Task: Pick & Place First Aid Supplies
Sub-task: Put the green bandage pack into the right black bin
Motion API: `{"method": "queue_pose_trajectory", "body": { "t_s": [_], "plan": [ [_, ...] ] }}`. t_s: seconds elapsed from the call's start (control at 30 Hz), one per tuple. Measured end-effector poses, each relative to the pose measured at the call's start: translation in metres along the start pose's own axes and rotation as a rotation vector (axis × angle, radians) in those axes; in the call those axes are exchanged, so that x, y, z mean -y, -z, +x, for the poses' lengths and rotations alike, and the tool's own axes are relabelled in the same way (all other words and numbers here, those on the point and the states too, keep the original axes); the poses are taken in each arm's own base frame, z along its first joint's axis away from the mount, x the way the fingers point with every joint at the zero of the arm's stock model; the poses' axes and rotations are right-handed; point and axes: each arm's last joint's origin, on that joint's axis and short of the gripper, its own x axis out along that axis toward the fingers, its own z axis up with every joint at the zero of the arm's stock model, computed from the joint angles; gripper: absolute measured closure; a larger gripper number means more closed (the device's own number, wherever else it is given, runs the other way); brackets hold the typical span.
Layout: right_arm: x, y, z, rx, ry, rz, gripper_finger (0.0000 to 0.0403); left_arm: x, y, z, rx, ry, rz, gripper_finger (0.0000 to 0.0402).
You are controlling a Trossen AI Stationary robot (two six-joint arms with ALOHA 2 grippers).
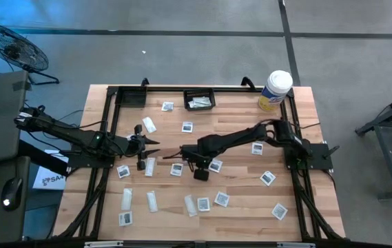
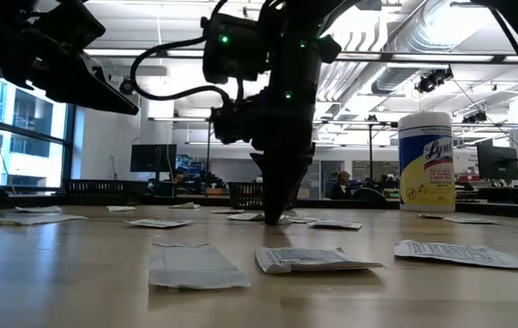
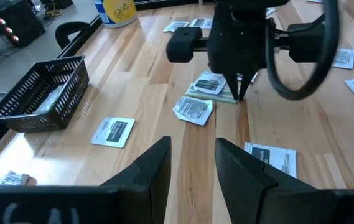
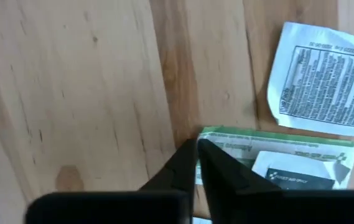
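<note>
right pincer [image 4: 195, 152] tips pinched at green-edged packet [image 4: 276, 163] edge.

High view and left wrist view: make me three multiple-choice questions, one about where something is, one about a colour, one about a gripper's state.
1. Where is the black mesh basket?
A) along the same side as the white tub
B) between the two grippers
C) on the floor

2. What colour is the tub's label?
A) red
B) yellow
C) purple

3. The left gripper is:
A) shut on a packet
B) shut, empty
C) open, empty

Answers: 1 A, both sit along one table side; 2 B, a yellow band shows; 3 C, its fingers stand apart with nothing between.
</note>
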Motion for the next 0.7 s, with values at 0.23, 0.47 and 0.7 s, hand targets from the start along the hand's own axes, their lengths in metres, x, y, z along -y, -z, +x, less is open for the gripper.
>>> {"method": "queue_pose_trajectory", "body": {
  "t_s": [0.23,0.47,0.7],
  "plan": [
    [-0.016,-0.006,-0.013,-0.001,0.030,-0.012,0.0399,0.000,0.000,0.000,0.000,0.000,0.000,0.0280],
    [-0.030,-0.030,-0.060,0.064,-0.051,-0.027,0.0401,0.000,0.000,0.000,0.000,0.000,0.000,0.0280],
    [-0.006,-0.049,-0.097,0.160,0.036,0.053,0.0402,0.000,0.001,0.000,-0.005,0.000,0.002,0.0280]
  ]
}}
